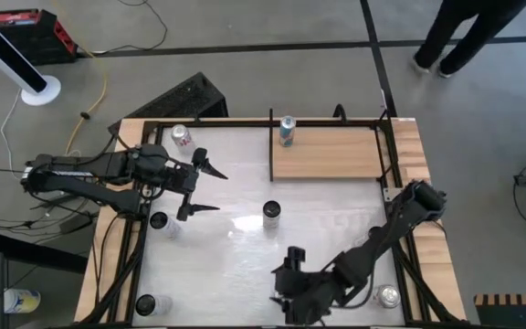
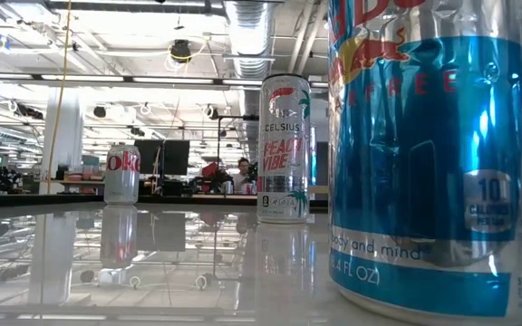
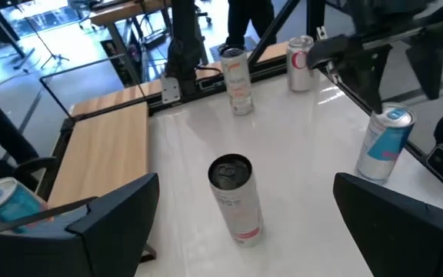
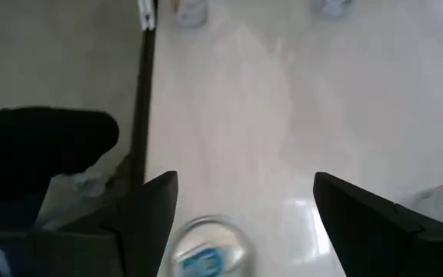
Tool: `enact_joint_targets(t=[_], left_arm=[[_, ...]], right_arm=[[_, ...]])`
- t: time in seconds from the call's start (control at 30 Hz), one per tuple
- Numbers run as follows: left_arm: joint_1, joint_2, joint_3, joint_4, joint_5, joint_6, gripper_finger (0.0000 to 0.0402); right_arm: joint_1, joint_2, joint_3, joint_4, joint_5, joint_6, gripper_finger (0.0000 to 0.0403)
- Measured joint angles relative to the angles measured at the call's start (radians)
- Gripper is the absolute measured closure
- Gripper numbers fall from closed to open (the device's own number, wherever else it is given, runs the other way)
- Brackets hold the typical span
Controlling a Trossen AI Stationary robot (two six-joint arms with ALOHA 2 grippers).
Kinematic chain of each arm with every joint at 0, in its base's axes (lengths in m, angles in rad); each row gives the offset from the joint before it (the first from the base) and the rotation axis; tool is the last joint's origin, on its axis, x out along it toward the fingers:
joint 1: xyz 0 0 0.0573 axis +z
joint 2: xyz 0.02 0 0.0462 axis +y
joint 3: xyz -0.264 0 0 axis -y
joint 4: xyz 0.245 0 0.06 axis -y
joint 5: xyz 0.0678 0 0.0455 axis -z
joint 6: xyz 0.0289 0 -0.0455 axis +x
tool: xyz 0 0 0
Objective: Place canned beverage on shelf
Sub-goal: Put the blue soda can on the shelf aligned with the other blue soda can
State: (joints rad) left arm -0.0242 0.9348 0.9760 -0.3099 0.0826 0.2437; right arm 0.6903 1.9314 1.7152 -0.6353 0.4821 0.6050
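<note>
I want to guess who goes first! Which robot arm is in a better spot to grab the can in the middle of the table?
Probably the left. Its open left gripper faces the middle can, which sits centred between its jaws in the left wrist view. The right gripper is moving near the table's front edge, looking elsewhere.

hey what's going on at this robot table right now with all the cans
Two robot arms work a white table scattered with drink cans. One can already stands on the wooden shelf at the far side. The left gripper hovers with open jaws, empty, facing a dark-topped can mid-table. The right gripper is moving at the near edge, jaws open too, with a can just below it. Neither holds anything yet.
</note>
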Motion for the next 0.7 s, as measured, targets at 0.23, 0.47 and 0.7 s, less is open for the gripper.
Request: enact_joint_targets(t=[0.23, 0.47, 0.7], left_arm=[[0.000, 0.000, 0.000, 0.001, 0.000, 0.006, 0.0027], [0.000, 0.000, 0.000, 0.024, 0.000, 0.023, 0.0027], [0.000, 0.000, 0.000, 0.021, 0.000, 0.032, 0.0027]], right_arm=[[0.038, 0.051, 0.077, -0.121, -0.001, 0.132, 0.0074], [0.044, 0.071, 0.075, -0.166, 0.008, 0.194, 0.0074], [0.043, 0.071, 0.075, -0.174, 0.000, 0.202, 0.0074]])
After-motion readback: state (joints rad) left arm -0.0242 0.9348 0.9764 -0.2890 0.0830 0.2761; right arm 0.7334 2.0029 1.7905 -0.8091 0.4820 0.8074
